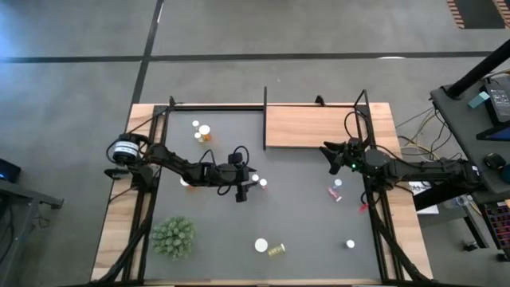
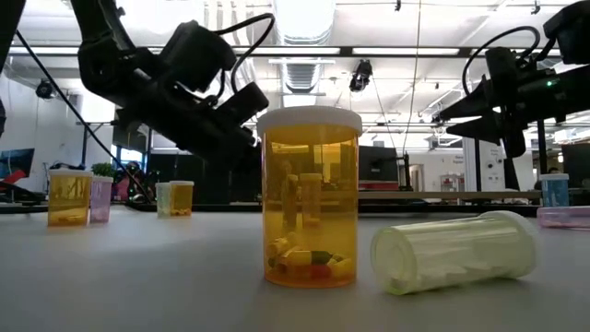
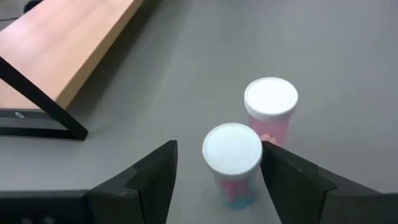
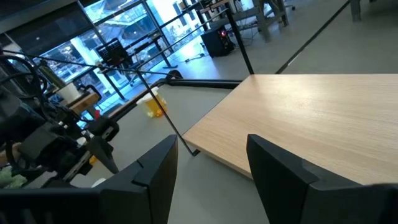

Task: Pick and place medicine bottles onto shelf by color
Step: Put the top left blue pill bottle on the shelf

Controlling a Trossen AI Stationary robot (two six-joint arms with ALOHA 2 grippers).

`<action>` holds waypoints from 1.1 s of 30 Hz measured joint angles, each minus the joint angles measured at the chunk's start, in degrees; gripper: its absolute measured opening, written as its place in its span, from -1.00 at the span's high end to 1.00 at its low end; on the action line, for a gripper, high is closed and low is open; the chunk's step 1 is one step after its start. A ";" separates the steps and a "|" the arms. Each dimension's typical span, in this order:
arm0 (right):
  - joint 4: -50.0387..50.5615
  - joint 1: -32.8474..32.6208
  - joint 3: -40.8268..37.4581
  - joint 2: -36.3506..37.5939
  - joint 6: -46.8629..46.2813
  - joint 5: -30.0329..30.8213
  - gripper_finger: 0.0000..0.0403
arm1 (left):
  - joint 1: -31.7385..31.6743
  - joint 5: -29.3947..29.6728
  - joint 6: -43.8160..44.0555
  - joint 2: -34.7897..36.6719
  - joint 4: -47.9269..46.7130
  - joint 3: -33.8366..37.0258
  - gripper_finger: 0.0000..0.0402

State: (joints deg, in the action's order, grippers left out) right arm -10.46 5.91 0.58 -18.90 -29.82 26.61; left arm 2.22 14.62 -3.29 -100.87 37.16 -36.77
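1. The left tool (image 3: 214, 177) hangs over the grey mat (image 1: 303, 207), fingers apart around a white-capped pink bottle (image 3: 233, 163), not gripping.
2. A second pink bottle (image 3: 271, 112) stands just beyond.
3. The right tool (image 4: 208, 171), part-open and empty, hovers at the wooden shelf (image 4: 311, 118).

The left arm reaches from the frame's left edge toward the centre, its left gripper (image 1: 248, 182) open, fingers (image 3: 149, 180) spread. The right arm stretches in from the right edge, its right gripper (image 1: 327, 151) right of centre, fingers (image 4: 152, 171) parted.
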 joint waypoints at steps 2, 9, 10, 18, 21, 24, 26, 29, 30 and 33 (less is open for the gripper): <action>0.00 -0.02 0.00 0.00 0.00 0.02 0.09 | 0.00 0.03 0.00 0.24 0.02 -0.14 0.09; 0.00 -0.02 0.00 0.00 0.00 0.00 0.09 | 0.00 0.33 -0.04 0.64 -0.02 -0.43 0.47; 0.00 -0.01 0.00 0.00 0.00 0.01 0.09 | 0.00 0.32 -0.06 0.64 -0.02 -0.46 0.50; 0.00 -0.02 0.00 0.00 0.00 0.02 0.09 | 0.00 0.30 -0.08 0.66 -0.13 -0.83 0.46; 0.00 0.00 -0.02 0.00 0.00 0.02 0.09 | -0.04 0.49 -0.40 1.04 -0.12 -1.56 0.45; 0.00 -0.01 -0.01 0.00 0.00 0.02 0.09 | -0.27 1.73 -2.85 1.68 0.14 -2.39 0.47; 0.00 0.00 0.00 0.00 0.01 0.01 0.09 | -0.51 2.24 -4.74 1.94 0.14 -3.25 0.48; 0.00 -0.01 0.00 0.00 0.00 0.01 0.09 | -0.79 2.33 -6.35 2.07 -0.07 -5.53 0.49; 0.00 0.00 0.00 0.00 0.02 0.02 0.09 | -0.91 2.31 -6.46 2.08 -0.07 -6.46 0.49; 0.00 -0.02 0.00 0.00 0.01 0.00 0.09 | -1.03 1.71 -6.54 1.78 -0.09 -9.79 0.49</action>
State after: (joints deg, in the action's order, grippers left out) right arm -10.46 5.89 0.58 -18.90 -29.82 26.62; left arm 1.19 16.34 -9.83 -99.09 37.08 -46.56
